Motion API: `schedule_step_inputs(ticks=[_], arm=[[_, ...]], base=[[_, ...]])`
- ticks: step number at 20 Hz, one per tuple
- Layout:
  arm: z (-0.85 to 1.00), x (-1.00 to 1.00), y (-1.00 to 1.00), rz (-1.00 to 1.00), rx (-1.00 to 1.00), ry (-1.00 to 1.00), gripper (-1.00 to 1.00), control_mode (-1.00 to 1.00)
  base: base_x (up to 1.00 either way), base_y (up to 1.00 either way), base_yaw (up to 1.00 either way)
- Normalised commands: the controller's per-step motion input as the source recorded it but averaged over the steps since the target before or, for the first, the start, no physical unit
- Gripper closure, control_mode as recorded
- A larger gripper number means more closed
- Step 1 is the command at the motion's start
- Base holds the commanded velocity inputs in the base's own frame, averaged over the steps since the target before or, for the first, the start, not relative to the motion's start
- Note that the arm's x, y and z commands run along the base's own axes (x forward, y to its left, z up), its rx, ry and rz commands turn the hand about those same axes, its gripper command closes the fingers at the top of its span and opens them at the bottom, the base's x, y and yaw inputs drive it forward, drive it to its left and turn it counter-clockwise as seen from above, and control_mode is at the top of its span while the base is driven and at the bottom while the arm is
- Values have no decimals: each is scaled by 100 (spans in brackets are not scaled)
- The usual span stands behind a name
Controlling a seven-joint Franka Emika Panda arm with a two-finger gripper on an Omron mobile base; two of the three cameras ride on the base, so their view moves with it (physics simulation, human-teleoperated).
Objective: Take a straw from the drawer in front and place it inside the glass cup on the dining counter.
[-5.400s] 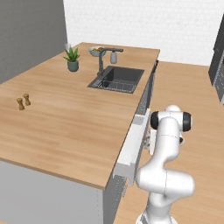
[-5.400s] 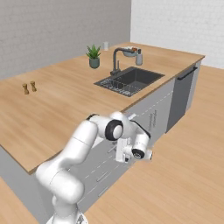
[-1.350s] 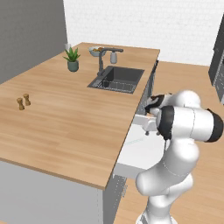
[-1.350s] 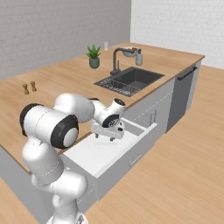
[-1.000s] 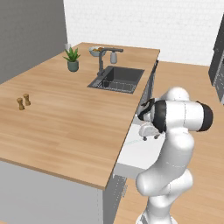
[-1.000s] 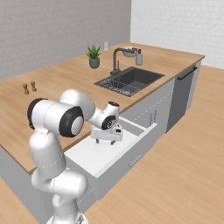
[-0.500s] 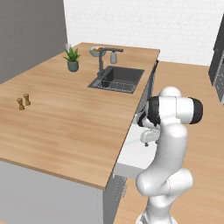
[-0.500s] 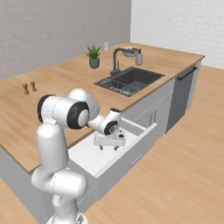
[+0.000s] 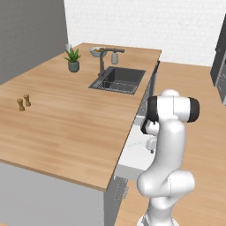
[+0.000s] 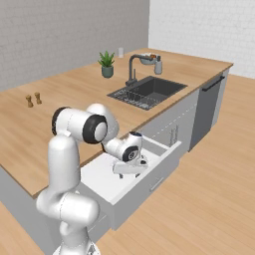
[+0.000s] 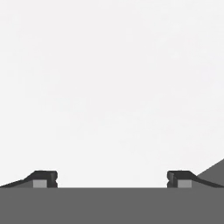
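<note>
Across the left half of both base views we see the dining counter (image 9: 66,119), a broad island of light wood planks with a grey base. A dark sink (image 9: 117,78) is set into it toward 12 o'clock from the arm, with a tall faucet (image 10: 132,69) at its far rim. Below the counter's edge the drawer (image 10: 164,149) stands pulled out, its pale inside showing and its flat grey front toward 4 o'clock in the right base view.

Our white arm (image 10: 67,164) rises from the base, bends sharply at the dark elbow joint and folds down, so that the wrist reaches low over the drawer's floor. The gripper (image 10: 130,169) hangs inside the drawer, pointing down; in the hand view its fingertips (image 11: 43,178) sit wide apart at 7 and 5 o'clock, with nothing between them but the drawer's pale floor.

We cannot make out the straw anywhere in the drawer. Near the faucet, at the counter's far end, stand a potted plant (image 10: 106,63), a bowl (image 9: 96,51) and a grey soap bottle (image 10: 158,64). Two small shakers (image 9: 24,102) stand at 9 o'clock on the counter.
</note>
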Motion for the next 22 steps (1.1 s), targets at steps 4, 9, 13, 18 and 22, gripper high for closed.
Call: schedule_step_inputs(ticks=[4,9,13,18,22], arm=[[-19,-40,-59,0,0,0,-100,-100],[-6,-57,-76,0,0,0,-100,-100],[0,-66,-85,0,0,0,-100,-100],[0,-64,-84,0,0,0,-100,-100],[5,-64,-73,0,0,-4,-100,-100]], base=[[0,0,0],[0,0,0],[0,0,0],[0,0,0],[0,0,0]])
